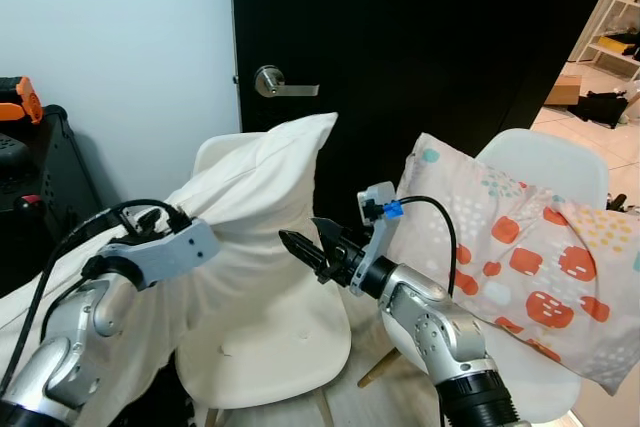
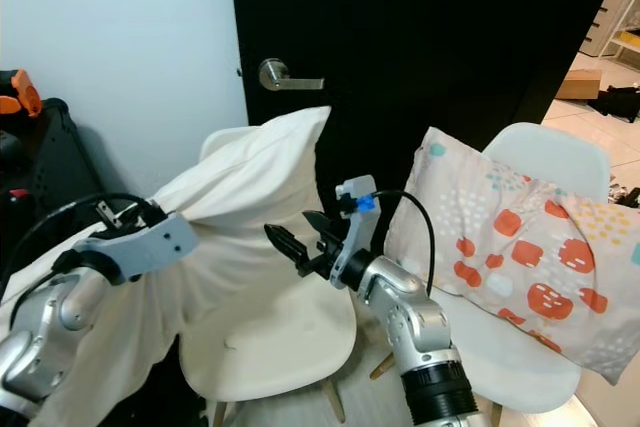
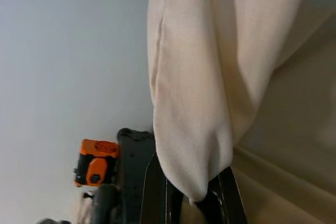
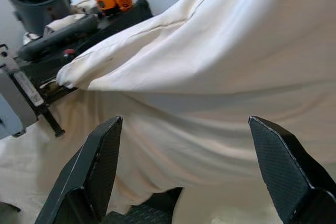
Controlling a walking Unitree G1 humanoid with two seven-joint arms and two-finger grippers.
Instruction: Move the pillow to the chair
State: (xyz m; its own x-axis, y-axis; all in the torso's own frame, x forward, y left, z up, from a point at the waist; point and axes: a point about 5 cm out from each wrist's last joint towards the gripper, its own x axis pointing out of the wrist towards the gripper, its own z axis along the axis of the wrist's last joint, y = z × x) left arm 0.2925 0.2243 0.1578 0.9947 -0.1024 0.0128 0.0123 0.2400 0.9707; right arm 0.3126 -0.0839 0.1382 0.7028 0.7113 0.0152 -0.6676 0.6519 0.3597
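A cream pillow (image 1: 255,207) hangs over the seat of a white chair (image 1: 275,342) in front of the black door, one corner pointing up. My left gripper (image 3: 193,195) is shut on a fold of the pillow's fabric, and its wrist (image 1: 160,247) sits at the pillow's left side. My right gripper (image 1: 303,237) is open, its fingers (image 4: 94,171) spread wide just to the right of the pillow, above the chair seat and not touching the cloth.
A second white chair (image 1: 545,162) at the right holds a patterned pillow (image 1: 510,247) with red and yellow spots. The black door (image 1: 420,37) with its silver handle (image 1: 275,82) stands close behind. Black gear with an orange tool (image 1: 20,97) is at the left.
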